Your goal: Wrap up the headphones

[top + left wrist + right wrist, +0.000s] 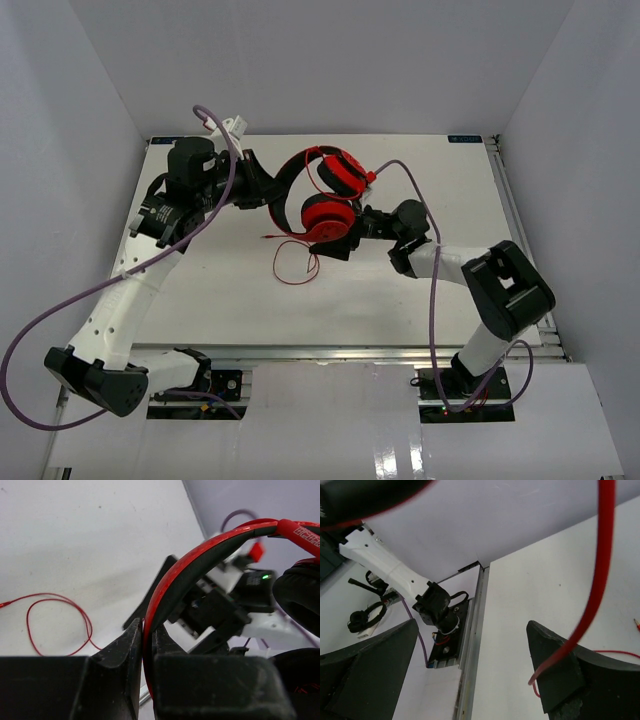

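Note:
The red headphones (328, 212) are held above the middle back of the white table (400, 300). My left gripper (267, 192) is shut on the red-and-black headband (200, 564), which runs up between its jaws (147, 647). My right gripper (363, 225) is open, close beside the lower ear cup on its right. In the right wrist view its fingers (555, 672) stand wide apart with nothing between them (470, 660). The thin red cable (603, 540) hangs down in front of the right finger. The rest of the cable lies in loose loops on the table (292, 268), also in the left wrist view (50, 597).
White walls close in the table at the back and both sides. A metal rail (472, 645) runs along the table's near edge, with the left arm's base (437, 612) beside it. Thick purple robot cables (432, 290) hang from both arms.

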